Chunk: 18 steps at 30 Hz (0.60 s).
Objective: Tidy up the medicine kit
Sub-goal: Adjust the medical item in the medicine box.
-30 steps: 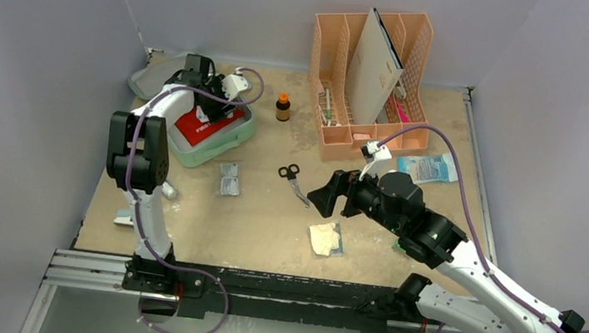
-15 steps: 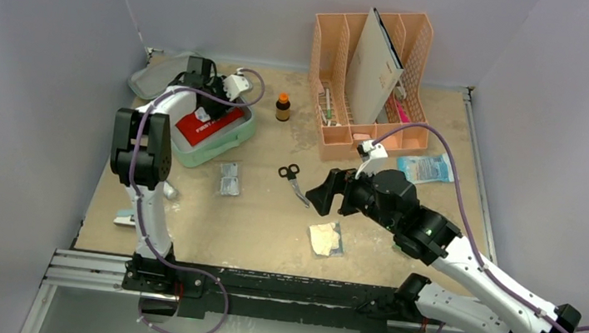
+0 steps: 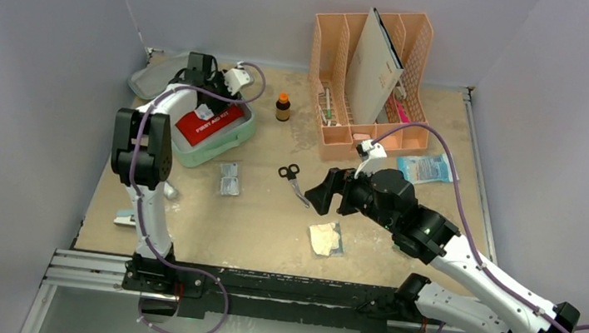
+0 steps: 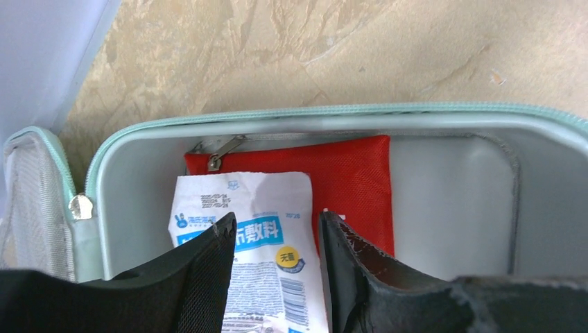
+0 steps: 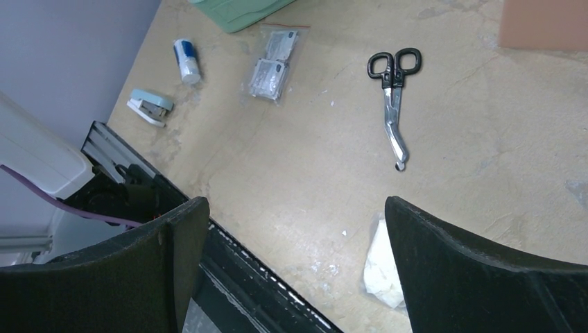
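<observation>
The job looks partly done. The kit (image 3: 231, 144) lies open at the back left of the table (image 3: 268, 222), its lid (image 3: 149, 79) flopped out to the left. It already holds a red pouch (image 4: 360, 173) with a white packet (image 4: 243, 201) lying flat on top. Outside it, from left to right, are a stapler (image 5: 149, 105) and a tube (image 5: 187, 59) near the front left edge, and a bag of sachets (image 3: 229, 178) just in front of the kit. Further right are a brown bottle (image 3: 283, 106) behind, scissors (image 3: 294, 179) mid-table, a gauze pad (image 3: 325, 239) near the front and a blue pack (image 3: 427, 167) beside the organizer (image 3: 368, 83). I judge that most of these are meant to go in and the lid then closed, so well under half is done. The left gripper (image 4: 277, 220) hangs directly over the kit's left half, pointing down into it, jaws partway apart either side of the packet's middle. The packet shows flat and unbuckled in the gap, so it reads as let go rather than pinched, though any contact is hidden. The right gripper (image 5: 295, 205) is spread wide and empty, hovering high over bare table between scissors and gauze pad. It is well apart from the kit, which shows only as a green corner at the top edge of its wrist view.
</observation>
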Each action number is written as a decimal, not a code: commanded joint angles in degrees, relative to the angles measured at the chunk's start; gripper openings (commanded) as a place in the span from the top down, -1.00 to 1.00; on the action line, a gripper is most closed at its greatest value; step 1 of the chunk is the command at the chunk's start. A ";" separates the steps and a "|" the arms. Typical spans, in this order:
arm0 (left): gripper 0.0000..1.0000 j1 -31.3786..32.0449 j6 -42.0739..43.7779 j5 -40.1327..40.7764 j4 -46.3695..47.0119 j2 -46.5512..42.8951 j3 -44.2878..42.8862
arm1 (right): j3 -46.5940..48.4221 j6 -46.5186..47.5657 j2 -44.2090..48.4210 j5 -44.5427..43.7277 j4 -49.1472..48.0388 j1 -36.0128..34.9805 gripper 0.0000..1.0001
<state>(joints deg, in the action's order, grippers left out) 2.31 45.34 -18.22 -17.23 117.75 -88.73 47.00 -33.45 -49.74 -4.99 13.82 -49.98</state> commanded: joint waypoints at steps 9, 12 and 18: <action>0.05 0.71 -19.25 10.21 3.16 -9.28 1.28 | 0.66 -2.37 1.33 0.46 -2.82 -0.18 -0.98; 0.01 -0.33 -25.40 13.29 5.21 -10.39 4.47 | 0.51 -3.09 1.85 1.01 -2.84 -0.18 -0.98; -0.09 -3.66 -35.31 15.53 7.53 -11.01 8.18 | 0.55 -3.20 3.47 0.51 -2.08 -0.15 -0.98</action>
<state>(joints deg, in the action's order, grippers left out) 1.21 19.70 -6.52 -12.60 108.40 -83.13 47.00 -35.88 -47.86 -4.73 12.99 -49.98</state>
